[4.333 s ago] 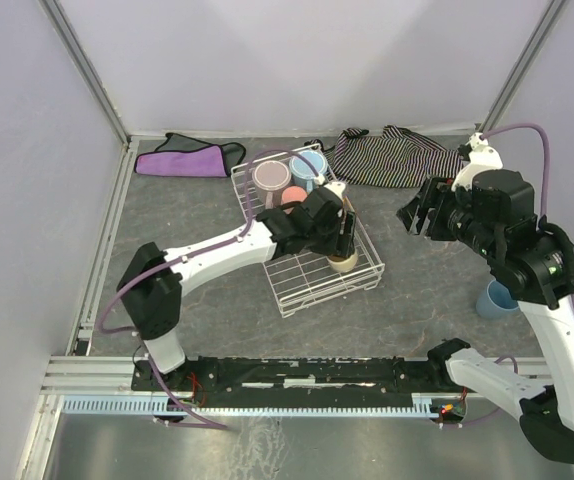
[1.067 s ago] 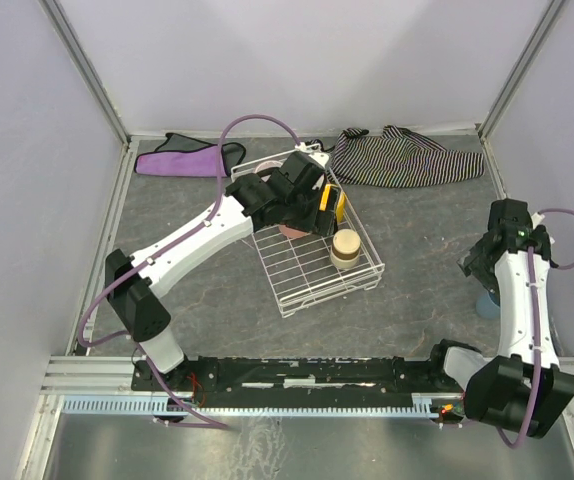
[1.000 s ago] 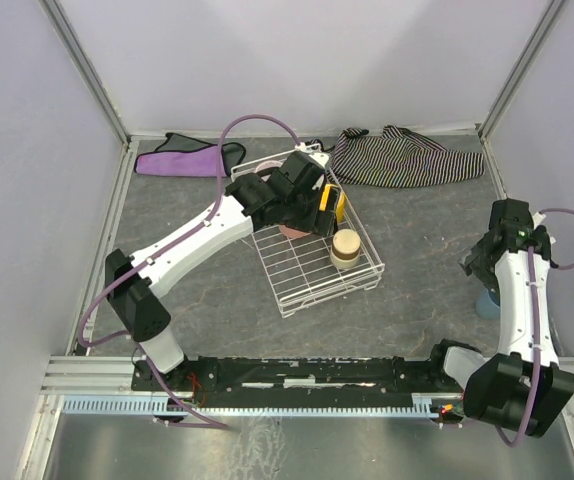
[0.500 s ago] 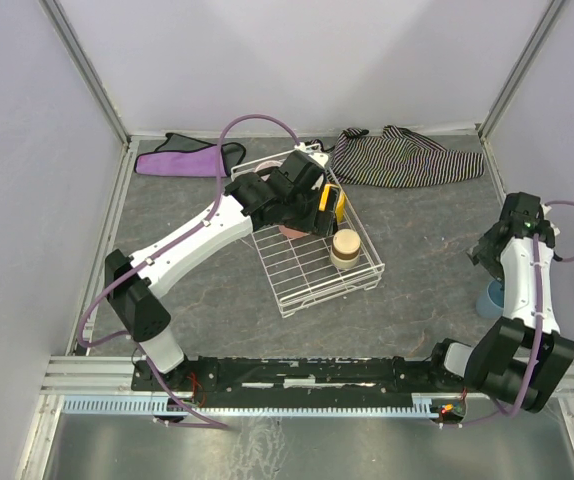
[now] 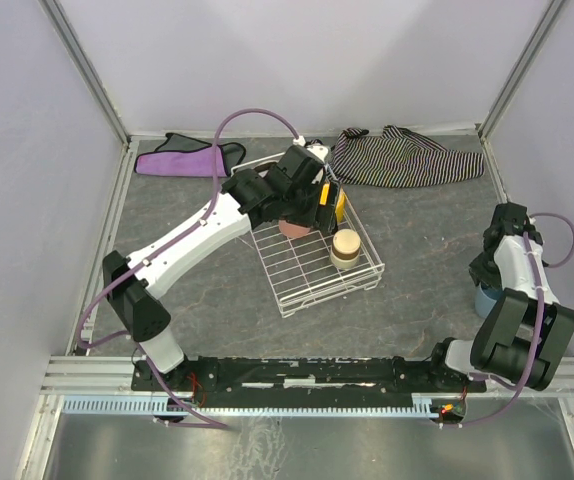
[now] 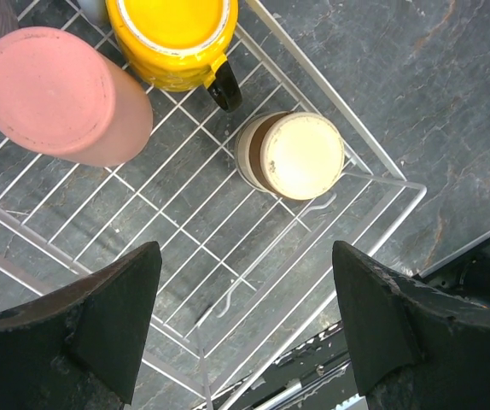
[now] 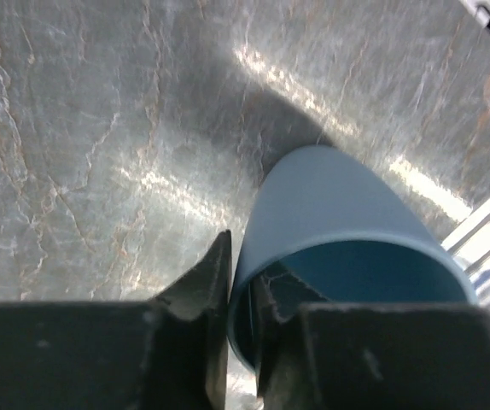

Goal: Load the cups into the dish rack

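The white wire dish rack [image 5: 307, 275] sits mid-table. Upside down in it are a salmon tumbler [image 6: 57, 94], a yellow mug [image 6: 172, 38] and a brownish cup with a cream base [image 6: 289, 155]. My left gripper [image 6: 245, 333] hangs open above the rack [image 6: 185, 248] with nothing between its fingers; in the top view it [image 5: 319, 208] hovers over the rack's far half. At the table's right edge a blue tumbler [image 7: 347, 205] stands upright. My right gripper [image 7: 243, 299] is shut on its rim, one finger inside and one outside. From above, that gripper [image 5: 487, 272] covers most of the tumbler [image 5: 484, 300].
A striped cloth [image 5: 397, 158] and a purple cloth [image 5: 187, 158] lie along the back wall behind the rack. The enclosure's right frame rail runs close beside the blue tumbler. Grey tabletop lies between the rack and the right arm.
My right gripper has swung in over the blue tumbler and closed from open onto its rim. The left arm has edged slightly toward the back, its gripper still open.
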Available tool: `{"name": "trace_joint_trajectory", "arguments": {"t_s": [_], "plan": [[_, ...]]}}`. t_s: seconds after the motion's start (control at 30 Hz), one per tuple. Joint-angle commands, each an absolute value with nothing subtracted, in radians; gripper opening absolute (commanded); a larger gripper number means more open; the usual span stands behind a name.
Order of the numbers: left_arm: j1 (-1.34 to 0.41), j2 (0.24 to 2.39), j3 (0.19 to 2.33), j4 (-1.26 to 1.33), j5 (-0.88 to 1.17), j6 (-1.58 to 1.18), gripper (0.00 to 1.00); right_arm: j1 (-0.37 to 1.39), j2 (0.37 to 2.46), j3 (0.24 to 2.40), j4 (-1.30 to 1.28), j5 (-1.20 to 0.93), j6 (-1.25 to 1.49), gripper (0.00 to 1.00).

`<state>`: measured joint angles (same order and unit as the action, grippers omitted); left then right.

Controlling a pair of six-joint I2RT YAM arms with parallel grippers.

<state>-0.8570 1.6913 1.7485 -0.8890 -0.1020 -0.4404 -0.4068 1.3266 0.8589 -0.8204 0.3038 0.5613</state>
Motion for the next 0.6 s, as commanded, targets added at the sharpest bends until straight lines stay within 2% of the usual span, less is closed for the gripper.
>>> {"name": "trace_joint_trajectory", "arguments": {"t_s": [0.0, 0.03, 0.17, 0.23, 0.37, 0.47, 0.57], "plan": [[-0.857, 1.637, 1.801, -0.884, -0.115, -0.482, 0.87, -0.410, 1.327, 0.856, -0.762, 0.327, 0.547, 0.05], [-0.857, 1.630, 1.803, -0.888, -0.115, -0.485, 0.87, -0.410, 1.332, 0.856, -0.764, 0.322, 0.543, 0.01], [-0.819, 1.588, 1.799, -0.883, -0.069, -0.517, 0.87, -0.410, 1.302, 0.866, -0.774, 0.263, 0.551, 0.01], [-0.767, 1.543, 1.755, -0.825, 0.024, -0.552, 0.87, -0.403, 1.264, 0.900, -0.796, 0.210, 0.562, 0.01], [-0.650, 1.406, 1.542, -0.548, 0.291, -0.686, 0.87, -0.344, 1.229, 1.036, -0.849, 0.058, 0.640, 0.01], [-0.604, 1.351, 1.374, -0.311, 0.460, -0.816, 0.87, -0.311, 1.224, 1.106, -0.788, -0.124, 0.736, 0.01], [-0.585, 1.337, 1.266, -0.126, 0.536, -0.927, 0.88, -0.270, 1.227, 1.178, -0.679, -0.291, 0.838, 0.01]]}}
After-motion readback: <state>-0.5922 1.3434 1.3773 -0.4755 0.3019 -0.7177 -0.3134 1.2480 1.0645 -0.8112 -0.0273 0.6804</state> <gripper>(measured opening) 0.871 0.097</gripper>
